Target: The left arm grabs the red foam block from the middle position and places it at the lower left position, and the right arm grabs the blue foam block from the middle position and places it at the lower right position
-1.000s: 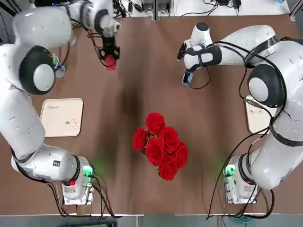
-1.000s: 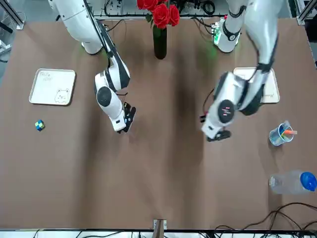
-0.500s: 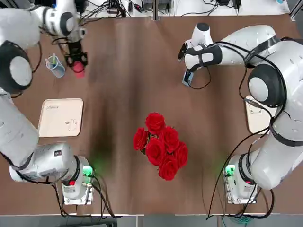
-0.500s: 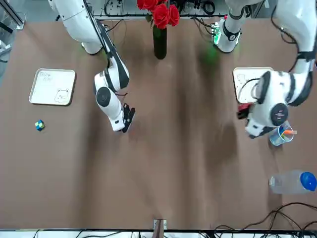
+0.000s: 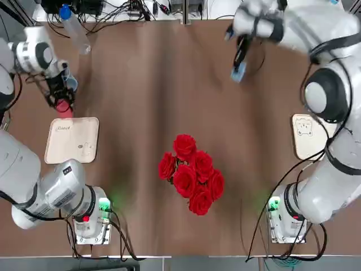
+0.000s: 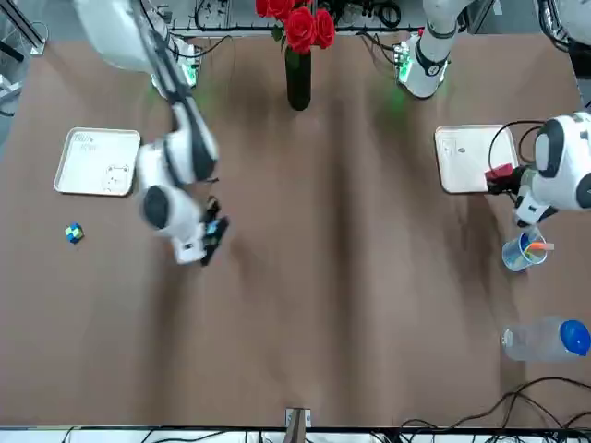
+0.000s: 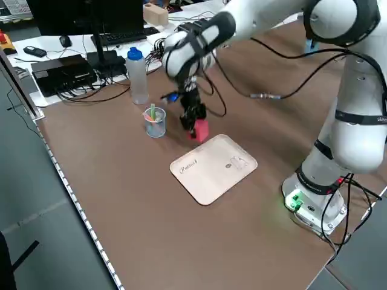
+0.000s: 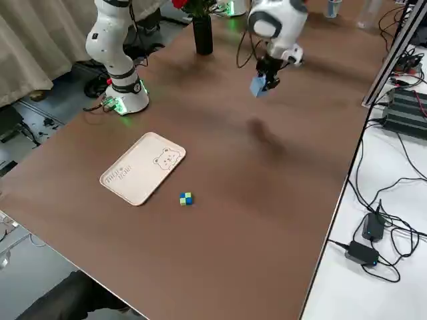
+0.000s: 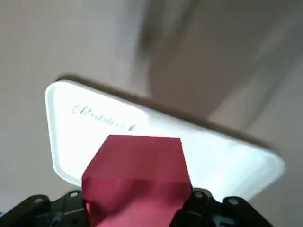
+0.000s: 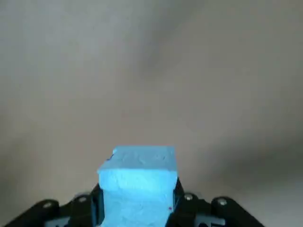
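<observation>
Gripping the red foam block (image 5: 64, 109) between my left gripper's (image 5: 61, 104) fingers, I hold it above the table (image 5: 169, 84), just past the far edge of the cream tray (image 5: 73, 140) on my left side. In the left side view the block (image 7: 199, 130) hangs at the tray's (image 7: 214, 168) far rim, with the small cup of pens (image 7: 155, 122) just beside it and the clear bottle with a blue cap (image 7: 137, 75) farther back near the table edge. My left wrist view shows the red block (image 9: 137, 177) pinched between the fingers and the tray with its lettering (image 9: 156, 142) beneath it.

My right gripper (image 5: 239, 66) is pressed on the blue foam block (image 5: 238, 72), holding it in the air over the far part of the table on my right side. The right side view shows that block (image 8: 259, 85) well clear of the surface, its shadow below it. In the right wrist view the blue block (image 10: 138, 182) sits between the fingers over bare brown tabletop.

A second cream tray (image 5: 307, 135) lies at my right side, with a small multicoloured cube (image 8: 186, 198) near it. A vase of red roses (image 5: 190, 172) stands at the near middle of the table, between my two bases.
</observation>
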You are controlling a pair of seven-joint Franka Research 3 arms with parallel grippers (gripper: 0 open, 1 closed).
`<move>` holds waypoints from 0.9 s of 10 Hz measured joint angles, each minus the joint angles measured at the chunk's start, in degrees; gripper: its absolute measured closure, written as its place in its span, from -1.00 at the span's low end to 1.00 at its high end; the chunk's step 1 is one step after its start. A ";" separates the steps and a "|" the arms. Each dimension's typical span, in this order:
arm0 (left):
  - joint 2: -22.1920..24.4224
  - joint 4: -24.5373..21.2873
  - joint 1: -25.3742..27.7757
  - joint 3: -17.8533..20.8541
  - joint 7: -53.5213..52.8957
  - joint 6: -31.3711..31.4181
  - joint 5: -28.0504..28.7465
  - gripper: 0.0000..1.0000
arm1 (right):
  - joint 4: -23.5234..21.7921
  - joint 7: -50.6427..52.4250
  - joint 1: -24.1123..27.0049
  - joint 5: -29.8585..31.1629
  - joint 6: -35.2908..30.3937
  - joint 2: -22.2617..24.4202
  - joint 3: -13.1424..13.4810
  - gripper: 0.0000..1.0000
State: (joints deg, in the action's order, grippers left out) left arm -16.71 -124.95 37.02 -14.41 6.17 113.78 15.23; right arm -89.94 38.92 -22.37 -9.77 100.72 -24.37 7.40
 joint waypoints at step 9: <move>-1.98 -7.20 4.50 -0.40 -4.99 6.76 7.80 -0.83 | 18.82 -7.47 20.78 2.95 -20.85 3.21 7.75 -0.05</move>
State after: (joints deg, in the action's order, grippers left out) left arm -18.70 -132.16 41.52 -14.81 1.18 120.54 23.03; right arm -71.12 31.45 -1.58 -6.82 79.87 -21.16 15.15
